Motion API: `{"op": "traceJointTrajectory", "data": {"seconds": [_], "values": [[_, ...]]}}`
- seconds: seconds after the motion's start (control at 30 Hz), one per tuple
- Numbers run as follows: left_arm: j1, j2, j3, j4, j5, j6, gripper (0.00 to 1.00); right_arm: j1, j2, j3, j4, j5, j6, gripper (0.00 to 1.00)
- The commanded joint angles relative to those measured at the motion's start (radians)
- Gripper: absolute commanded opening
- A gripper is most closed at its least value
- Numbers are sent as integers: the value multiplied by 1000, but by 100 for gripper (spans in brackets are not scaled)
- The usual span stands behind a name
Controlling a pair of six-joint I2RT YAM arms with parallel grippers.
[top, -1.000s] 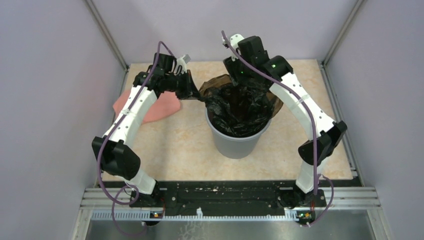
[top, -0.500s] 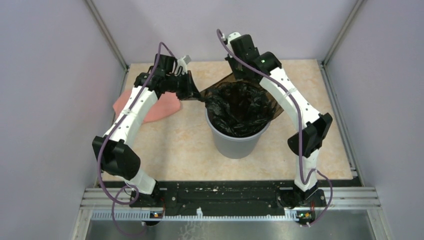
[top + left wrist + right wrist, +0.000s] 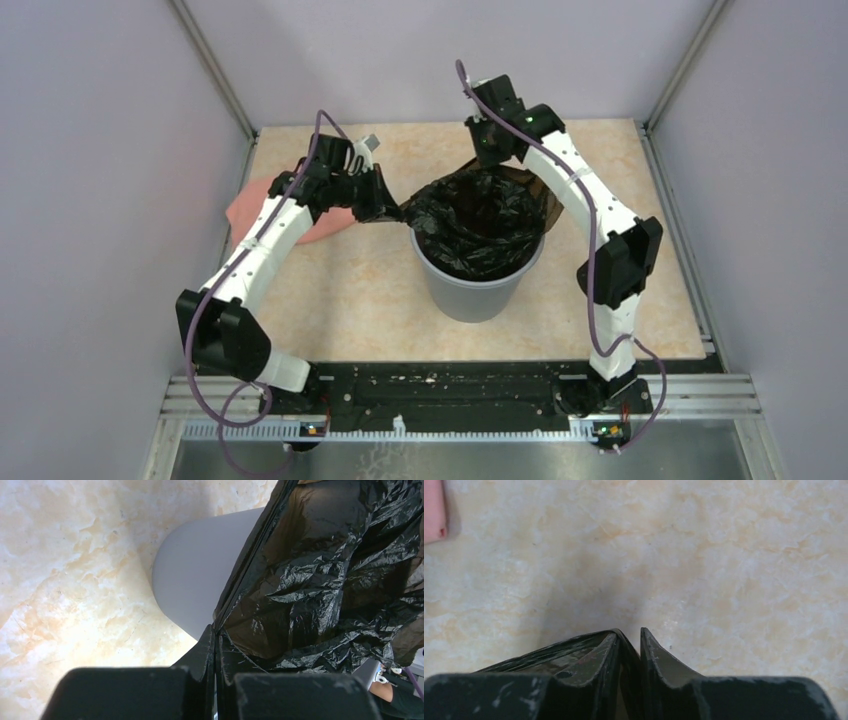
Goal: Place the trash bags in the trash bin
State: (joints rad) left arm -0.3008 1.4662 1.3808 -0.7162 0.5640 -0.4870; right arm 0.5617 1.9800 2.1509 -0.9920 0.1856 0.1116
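The grey round trash bin (image 3: 470,288) stands mid-table with the glossy black trash bag (image 3: 482,222) bunched inside it and spread over its rim. My left gripper (image 3: 392,208) is shut on the bag's left edge, just outside the bin's left rim. In the left wrist view the gripper (image 3: 216,636) pinches the film beside the bin wall (image 3: 200,585), with the bag (image 3: 325,575) stretched to the right. My right gripper (image 3: 490,158) is slightly open at the bag's far edge behind the bin. In the right wrist view black film (image 3: 574,652) drapes over one finger of the gripper (image 3: 630,641), above bare table.
A salmon-pink folded cloth (image 3: 243,203) lies at the table's left edge under my left arm; its corner shows in the right wrist view (image 3: 431,510). Purple walls and metal posts enclose the table. The arm bases sit on the black rail (image 3: 440,385) in front.
My right gripper has come down and towards the bin's far rim with the bag edge. My left gripper has shifted slightly nearer and lower. The bag sits lower and wider over the rim.
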Motion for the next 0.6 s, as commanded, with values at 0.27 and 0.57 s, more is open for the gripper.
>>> {"op": "traceJointTrajectory", "data": {"seconds": [0.27,0.57], "values": [[-4,-102,-60,18,14,-21,0,7,-182,142,-108,20,44,64],[-5,-110,-64,24,16,-18,0,208,-402,-64,-62,0,-5,69]]}}
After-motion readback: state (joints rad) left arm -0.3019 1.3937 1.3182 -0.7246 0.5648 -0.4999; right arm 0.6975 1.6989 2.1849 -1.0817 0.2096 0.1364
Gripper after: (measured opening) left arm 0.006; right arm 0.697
